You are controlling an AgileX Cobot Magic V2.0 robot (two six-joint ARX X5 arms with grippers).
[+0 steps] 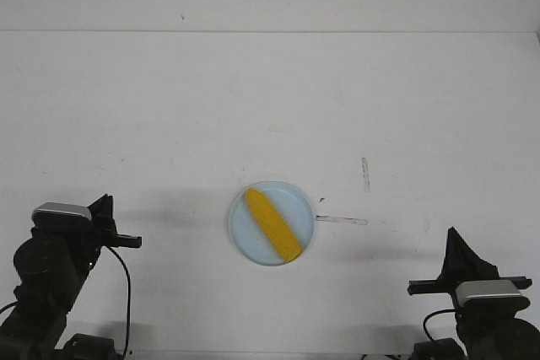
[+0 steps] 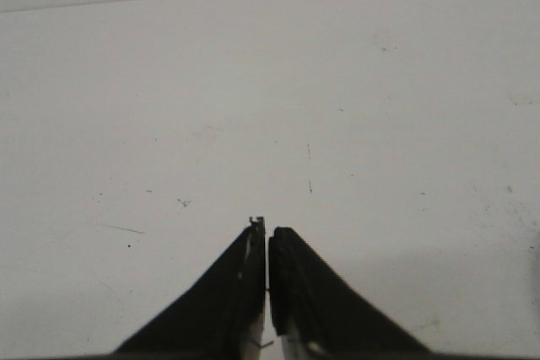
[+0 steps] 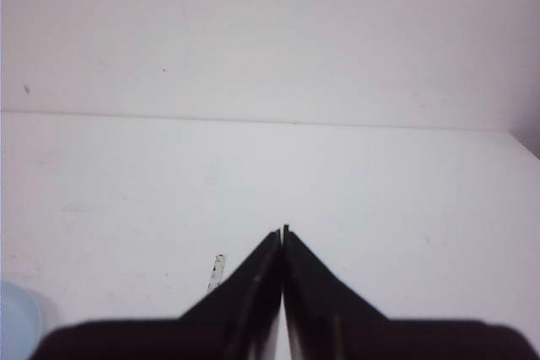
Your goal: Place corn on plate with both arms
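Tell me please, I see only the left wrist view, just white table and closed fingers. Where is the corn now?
Observer: The corn lies diagonally on the plate, in the front view.
Operator: Is the right gripper holding something?
Observer: No. The right gripper is shut and empty.
Operator: Is any arm near the plate?
Observer: No. The left gripper is well off to the plate's left, and the right arm is well off to its right.
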